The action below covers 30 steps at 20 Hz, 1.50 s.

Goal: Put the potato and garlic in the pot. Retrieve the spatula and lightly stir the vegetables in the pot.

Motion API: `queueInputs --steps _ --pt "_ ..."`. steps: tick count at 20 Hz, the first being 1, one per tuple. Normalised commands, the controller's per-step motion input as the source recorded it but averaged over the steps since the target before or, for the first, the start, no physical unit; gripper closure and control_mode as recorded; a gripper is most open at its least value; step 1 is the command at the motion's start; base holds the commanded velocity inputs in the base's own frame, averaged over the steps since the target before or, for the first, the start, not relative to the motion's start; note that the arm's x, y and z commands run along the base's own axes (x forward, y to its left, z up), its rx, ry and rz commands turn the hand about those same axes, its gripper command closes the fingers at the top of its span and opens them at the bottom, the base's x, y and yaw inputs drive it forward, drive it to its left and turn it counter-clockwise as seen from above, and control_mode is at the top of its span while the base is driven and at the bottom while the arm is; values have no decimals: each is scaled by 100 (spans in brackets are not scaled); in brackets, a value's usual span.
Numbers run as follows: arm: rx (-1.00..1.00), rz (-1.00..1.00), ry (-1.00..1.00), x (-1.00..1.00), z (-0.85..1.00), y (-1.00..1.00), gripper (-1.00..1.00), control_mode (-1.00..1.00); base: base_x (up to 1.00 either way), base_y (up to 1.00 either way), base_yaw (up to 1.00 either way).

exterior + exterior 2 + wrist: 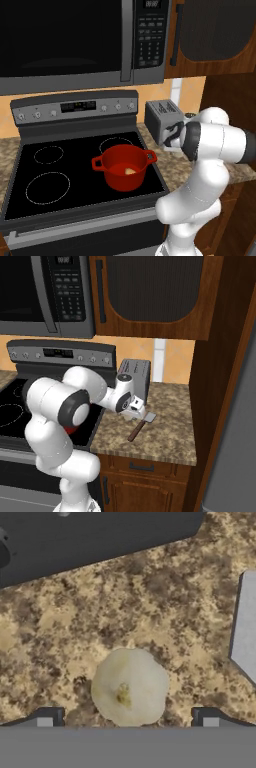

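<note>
The pot (125, 166) is bright red, and a pale yellowish piece shows inside it. The stove top (75, 175) under it is black with thin white dashed burner rings. The surface (165, 426) is speckled brown and tan stone. On it the garlic (130, 687) is pale whitish-cream with a faint yellow-green centre. The spatula (141, 425) has a pale grey head and a dark brown handle. The toaster (135, 373) is grey
</note>
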Motion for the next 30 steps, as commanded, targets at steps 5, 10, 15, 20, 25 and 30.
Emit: queueInputs --steps 5,10,15,20,25,30 --pt "0 0 0 12 -10 0 -100 -100 0 0 0" --pt "0 0 0 9 -15 0 -100 -100 0 0 0" --pt "0 0 1 3 -5 0 100 -100 0 0 0" --pt "0 0 0 0 0 0 100 -100 0 0 0" --pt "0 0 -7 -46 50 0 100 -100 0 0 0" --pt "0 0 -9 -82 95 0 100 -100 0 0 0"
